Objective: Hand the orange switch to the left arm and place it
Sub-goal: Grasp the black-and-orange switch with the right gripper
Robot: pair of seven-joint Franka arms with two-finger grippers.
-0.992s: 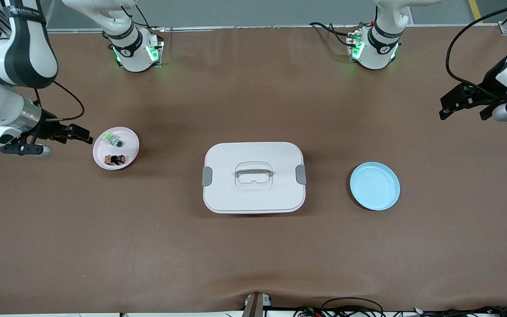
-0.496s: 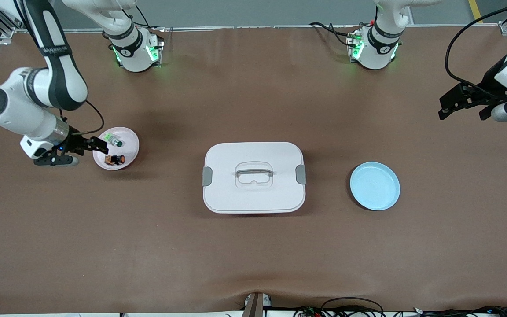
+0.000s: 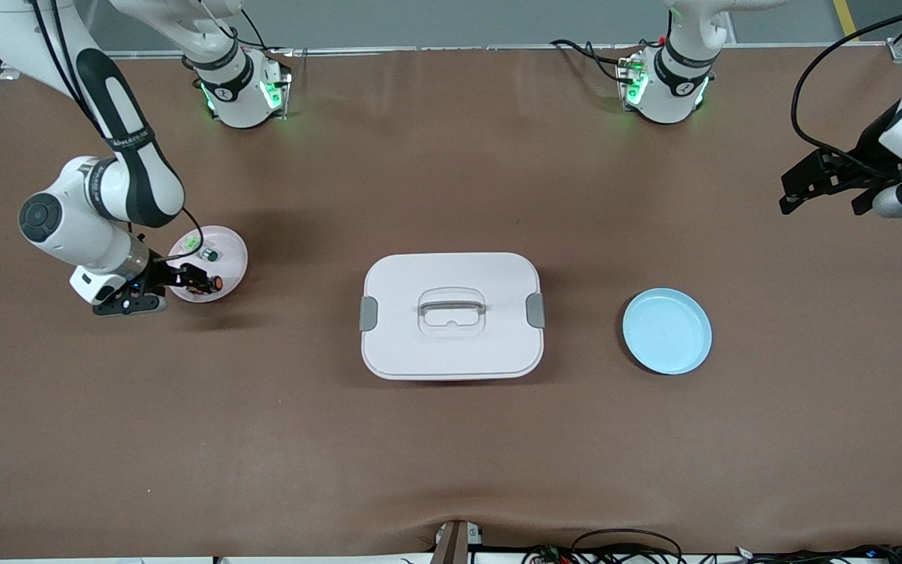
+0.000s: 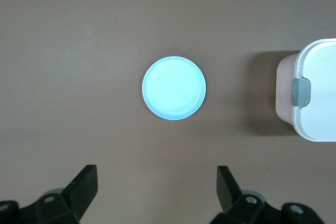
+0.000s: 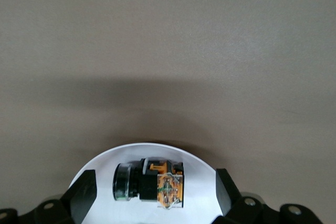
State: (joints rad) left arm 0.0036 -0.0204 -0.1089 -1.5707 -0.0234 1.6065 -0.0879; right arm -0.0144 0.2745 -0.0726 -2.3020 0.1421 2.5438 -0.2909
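Since a second ago the right gripper (image 3: 199, 280) has come almost straight down over the pink plate (image 3: 232, 249), while the left gripper (image 3: 820, 182) has hardly stirred.

Nearest the front camera sits the box (image 3: 451, 315), lid on, at mid-table, with the light blue plate (image 3: 667, 330) beside it toward the left arm's end and about as near. In the left wrist view that light blue plate (image 4: 174, 88) lies bare, well apart from the box (image 4: 315, 95).

A little farther from the camera, toward the right arm's end, is the pink plate. The orange switch (image 3: 214, 283) lies on its side on the plate's nearer part, and the green switch (image 3: 208, 254) lies on its farther part. The right gripper's fingers (image 5: 81, 195) are spread wide, one on each side of the orange switch (image 5: 149, 183), not touching it.

Farthest, the left gripper waits, released and holding nothing, over bare table at the left arm's end.
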